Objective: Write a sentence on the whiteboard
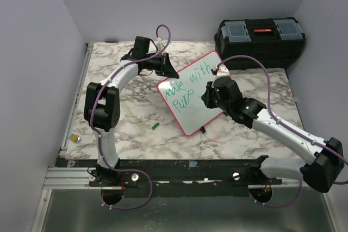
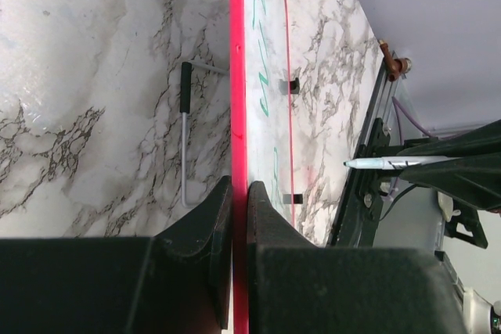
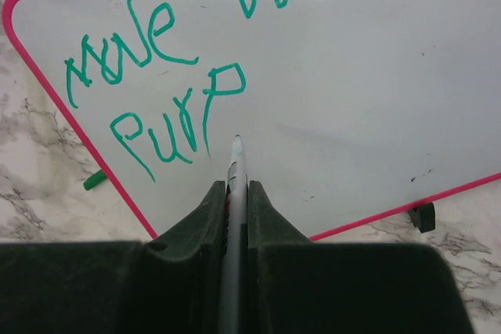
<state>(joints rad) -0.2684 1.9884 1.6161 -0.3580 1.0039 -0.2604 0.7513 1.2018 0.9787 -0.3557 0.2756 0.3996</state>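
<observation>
The whiteboard (image 1: 197,110), white with a pink frame, lies tilted on the marble table and carries green writing that reads about "made with Purp". My left gripper (image 1: 169,72) is shut on its upper left edge; in the left wrist view the fingers (image 2: 215,224) pinch the pink frame of the whiteboard (image 2: 262,44). My right gripper (image 1: 209,95) hovers over the board's middle, shut on a marker (image 3: 236,163). The marker's tip points at the whiteboard (image 3: 352,76) just right of the last "p". The same marker (image 2: 391,163) shows in the left wrist view.
A black toolbox (image 1: 260,39) stands at the back right. A green marker cap (image 1: 156,126) lies on the table left of the board. A small object (image 1: 76,138) sits at the left edge. A thin metal rod with a black grip (image 2: 185,115) lies beside the board.
</observation>
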